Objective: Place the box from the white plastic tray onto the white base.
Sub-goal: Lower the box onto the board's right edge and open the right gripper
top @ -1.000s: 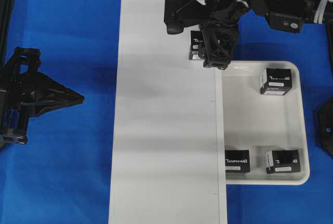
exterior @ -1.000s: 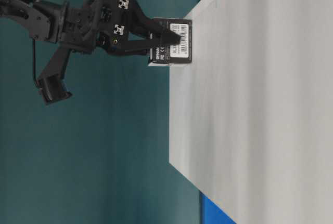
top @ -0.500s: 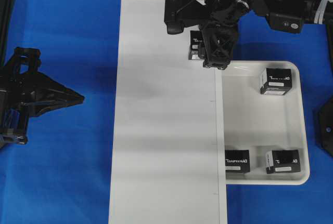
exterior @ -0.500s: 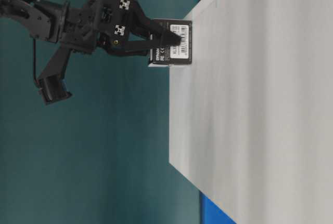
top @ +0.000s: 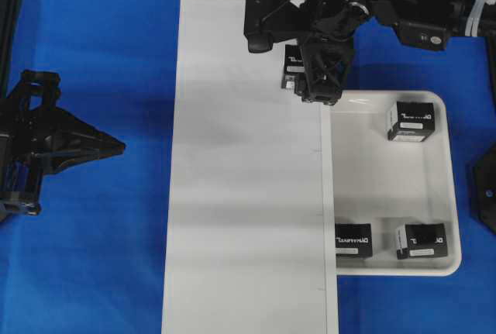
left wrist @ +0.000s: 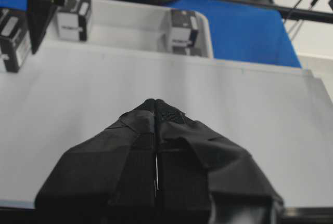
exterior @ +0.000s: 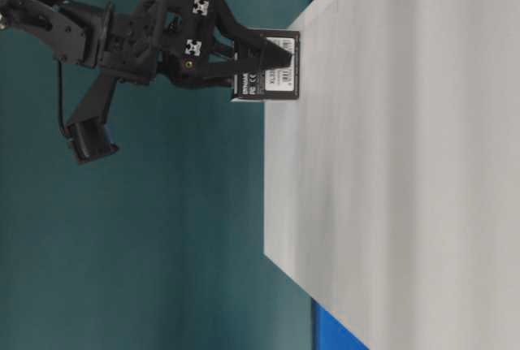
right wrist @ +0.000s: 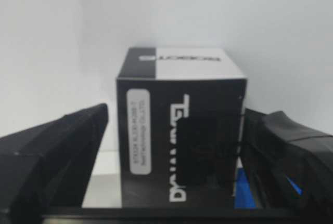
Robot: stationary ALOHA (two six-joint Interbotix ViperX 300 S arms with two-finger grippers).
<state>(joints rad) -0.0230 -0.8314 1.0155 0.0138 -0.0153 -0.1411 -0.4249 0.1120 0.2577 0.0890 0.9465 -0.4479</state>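
Left gripper (top: 116, 146), mid-left of overhead, sits idle with jaws pressed together. The box (top: 292, 67) stands on the white base (top: 248, 194), upper centre. Right gripper (top: 319, 90) straddles it, jaws wide, box freed. We judge the release step; next we lift clear without nudging it.

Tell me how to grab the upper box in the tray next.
Come straight down on the upper box and close on its two flat side faces. It stands alone near the white plastic tray's rim, with bare tray floor to its left and below, so the right gripper should fit.
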